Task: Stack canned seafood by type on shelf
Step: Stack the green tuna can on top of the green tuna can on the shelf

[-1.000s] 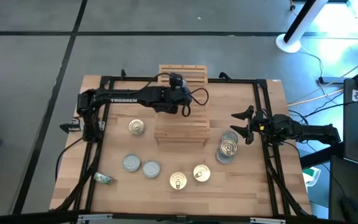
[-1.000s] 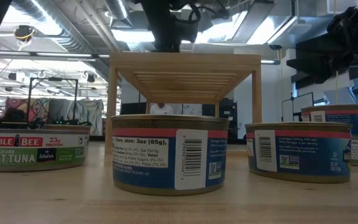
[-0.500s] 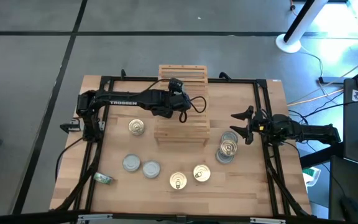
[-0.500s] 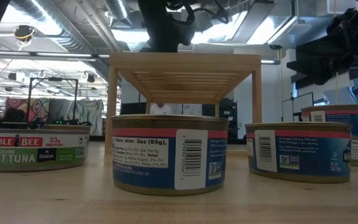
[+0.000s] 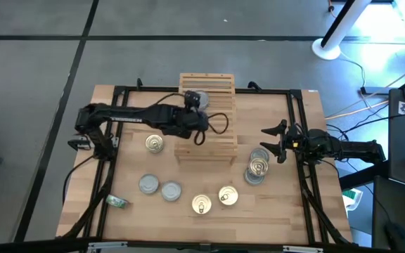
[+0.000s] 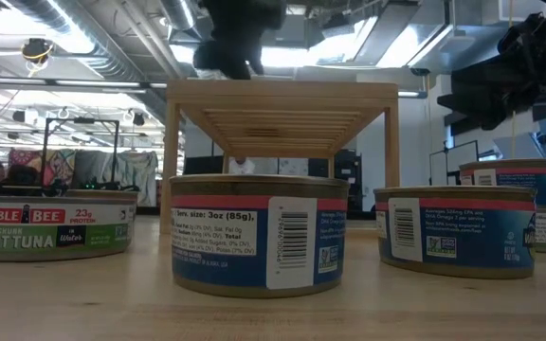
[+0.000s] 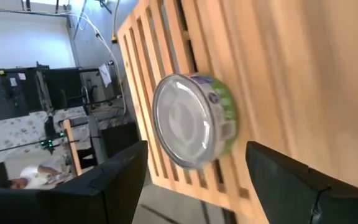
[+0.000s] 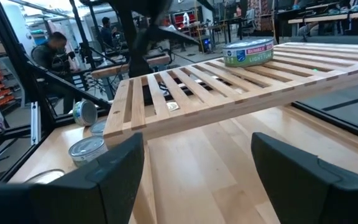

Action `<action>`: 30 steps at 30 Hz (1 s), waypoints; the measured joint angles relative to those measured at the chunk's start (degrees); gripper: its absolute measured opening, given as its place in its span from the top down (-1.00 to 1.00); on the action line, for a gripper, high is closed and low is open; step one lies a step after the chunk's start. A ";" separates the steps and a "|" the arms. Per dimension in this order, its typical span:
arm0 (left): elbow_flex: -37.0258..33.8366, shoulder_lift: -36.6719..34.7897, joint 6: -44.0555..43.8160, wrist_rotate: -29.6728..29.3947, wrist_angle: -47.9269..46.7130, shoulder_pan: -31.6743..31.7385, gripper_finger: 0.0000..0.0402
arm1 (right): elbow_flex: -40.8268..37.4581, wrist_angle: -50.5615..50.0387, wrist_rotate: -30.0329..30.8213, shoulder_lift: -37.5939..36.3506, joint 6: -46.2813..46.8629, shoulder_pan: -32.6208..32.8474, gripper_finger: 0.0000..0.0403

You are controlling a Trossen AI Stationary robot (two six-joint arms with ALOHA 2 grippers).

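A green-labelled can with a plain silver top [image 5: 194, 99] stands on its base on the slats of the light-wood shelf [image 5: 216, 144], near the shelf's far left corner. In the left wrist view this can [image 7: 194, 121] sits between and beyond my open left gripper [image 7: 197, 145], whose fingers stand apart from it. From above, the left gripper [image 5: 191, 114] hovers just nearer than the can. My right gripper [image 5: 276, 138] waits open over the table's right side, beside a small stack of cans [image 5: 257, 165].
Loose cans lie on the tabletop: a gold-topped one [image 5: 155, 143] left of the shelf, two silver ones [image 5: 159, 187], two gold ones [image 5: 214, 200] near the front edge, and a green can on its side [image 5: 117, 202]. A black frame borders the table.
My left gripper has drawn back from the shelf's far part toward the table's near-left, uncovering the green-labelled can, which stays standing on the slats. The right arm has kept still.
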 joint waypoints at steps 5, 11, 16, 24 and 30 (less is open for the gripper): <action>0.02 -2.68 -12.70 0.14 -7.33 -5.23 -0.34 | 0.00 -0.08 0.00 0.01 0.01 0.02 -0.46; 0.02 -3.41 -32.18 0.42 -20.40 -13.24 -0.34 | 0.00 -0.38 0.02 0.00 0.02 0.02 -0.46; 0.02 -3.45 -48.22 11.98 -29.13 -20.02 -0.34 | 0.00 -0.55 0.02 0.00 0.02 0.02 -0.46; 0.02 -3.45 -68.83 32.16 -30.24 -29.76 -0.34 | 0.00 -1.62 0.02 0.00 0.02 0.02 -0.46; 0.02 -3.45 -75.16 41.38 -30.37 -37.34 -0.34 | 0.00 -2.32 0.02 0.00 0.02 0.02 -0.46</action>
